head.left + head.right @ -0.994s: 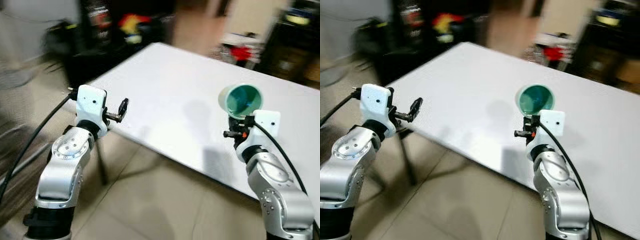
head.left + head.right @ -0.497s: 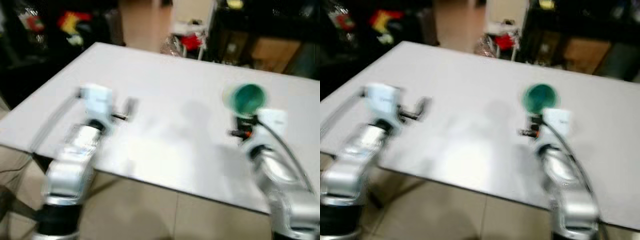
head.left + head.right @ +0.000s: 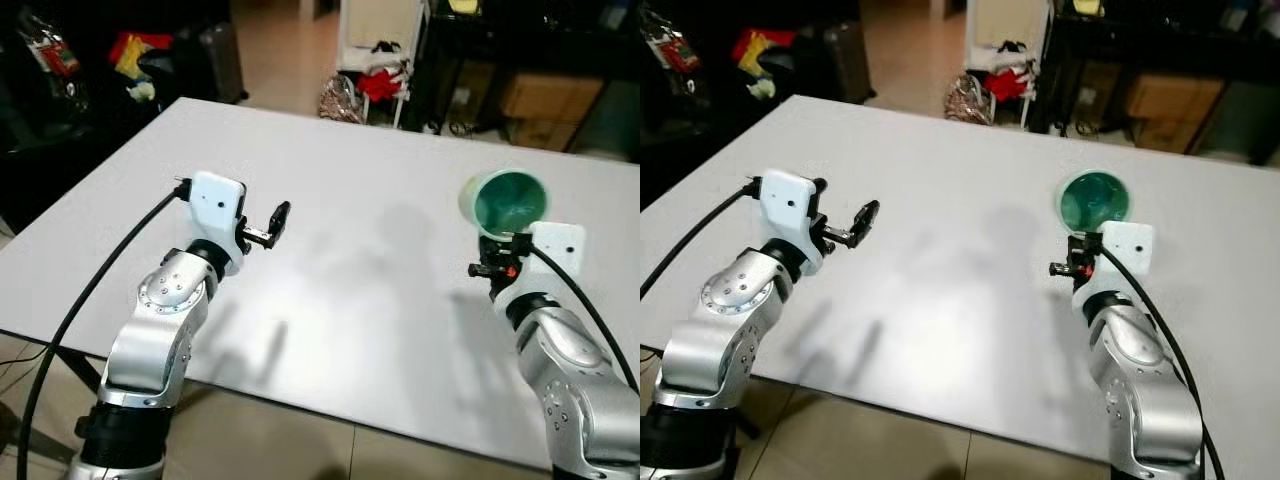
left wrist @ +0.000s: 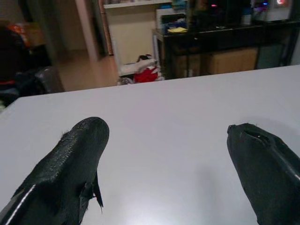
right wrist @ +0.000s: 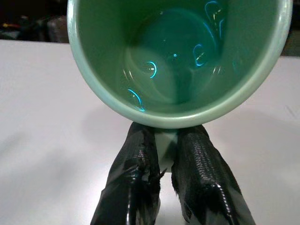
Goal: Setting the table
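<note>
Right now I'm holding the green cup tipped mouth-back toward me, pinched in my right gripper above the white table, while my left gripper is hovering wide open, well apart.

I have turned and stepped in toward the white table: a second ago I met it corner-on, with floor under my arms, and now I face its long edge squarely. My left gripper, which hung off the table's edge over the floor, now hangs above the tabletop. My right gripper has come further in over the surface with the green cup. The blur has cleared.
</note>
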Motion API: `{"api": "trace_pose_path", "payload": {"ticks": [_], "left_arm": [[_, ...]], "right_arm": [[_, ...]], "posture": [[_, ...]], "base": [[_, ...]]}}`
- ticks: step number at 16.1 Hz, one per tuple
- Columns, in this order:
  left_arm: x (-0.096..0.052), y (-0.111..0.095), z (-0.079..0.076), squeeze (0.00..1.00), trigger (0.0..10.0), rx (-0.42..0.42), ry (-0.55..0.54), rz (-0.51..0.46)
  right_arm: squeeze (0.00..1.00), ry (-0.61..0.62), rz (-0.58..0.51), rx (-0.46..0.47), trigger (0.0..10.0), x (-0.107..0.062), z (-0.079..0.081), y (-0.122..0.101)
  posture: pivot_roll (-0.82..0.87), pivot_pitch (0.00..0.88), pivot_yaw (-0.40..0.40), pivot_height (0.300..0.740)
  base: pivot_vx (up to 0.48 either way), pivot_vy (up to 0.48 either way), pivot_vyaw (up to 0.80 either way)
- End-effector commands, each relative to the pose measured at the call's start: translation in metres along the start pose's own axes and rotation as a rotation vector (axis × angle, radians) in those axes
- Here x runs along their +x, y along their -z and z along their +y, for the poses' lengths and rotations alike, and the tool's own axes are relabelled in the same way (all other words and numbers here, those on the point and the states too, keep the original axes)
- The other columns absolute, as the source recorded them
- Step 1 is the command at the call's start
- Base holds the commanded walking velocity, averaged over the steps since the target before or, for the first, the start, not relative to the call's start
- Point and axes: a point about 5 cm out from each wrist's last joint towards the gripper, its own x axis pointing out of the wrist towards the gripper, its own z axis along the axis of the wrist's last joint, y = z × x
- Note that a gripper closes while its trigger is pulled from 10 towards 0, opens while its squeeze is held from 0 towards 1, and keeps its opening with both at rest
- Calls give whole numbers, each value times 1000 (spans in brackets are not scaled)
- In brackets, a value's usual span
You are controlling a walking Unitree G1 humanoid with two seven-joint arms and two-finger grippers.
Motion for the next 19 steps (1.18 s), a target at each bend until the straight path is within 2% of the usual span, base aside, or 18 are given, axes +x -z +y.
{"api": "trace_pose_path", "payload": {"ticks": [1, 5, 7, 8, 9, 12, 14, 16, 19], "left_arm": [[-1, 1, 8, 0, 10000, 6, -19, 5], [-2, 6, 10, 0, 10000, 11, -16, 25], [-2, 10, 12, 0, 10000, -8, -28, 31], [-3, 17, 13, 0, 10000, -9, -39, 42], [-3, 19, 14, 0, 10000, -4, -44, 46], [-14, 29, 15, 0, 10000, 2, -35, 56], [-11, 28, 15, 0, 10000, 20, -24, 59], [-8, 26, 14, 0, 10000, 18, -21, 51], [-10, 25, 15, 0, 10000, 27, -12, 51]], "right_arm": [[0, -51, 4, 2, 10000, -2, 8, 0], [0, -51, -20, -13, 10000, -4, 2, 1], [0, -55, -69, -35, 10000, -6, -1, 1], [0, -23, -123, -86, 10000, -7, -5, 4], [0, -24, -128, -91, 10000, -7, -5, 6], [0, -55, -103, -18, 10000, -15, -6, 19], [0, -63, -86, 8, 10000, -16, -6, 23], [0, -70, -98, 45, 10000, -15, -3, 23], [0, -88, -97, 75, 10000, -15, 5, 24]], "posture": [[-116, 0, -22, 740], [-116, 0, -20, 740], [-118, 0, -18, 740], [-118, 0, -14, 740], [-118, 0, -13, 740], [-129, 0, -1, 740], [-126, 0, 6, 740], [-120, 0, 5, 740], [-113, 0, 4, 740]], "base": [[277, 0, 0], [277, 0, 0], [274, 0, 0], [244, 0, 0], [244, 0, 0], [0, 0, 0], [0, 0, 0], [0, 371, 0], [0, 441, -592]]}}
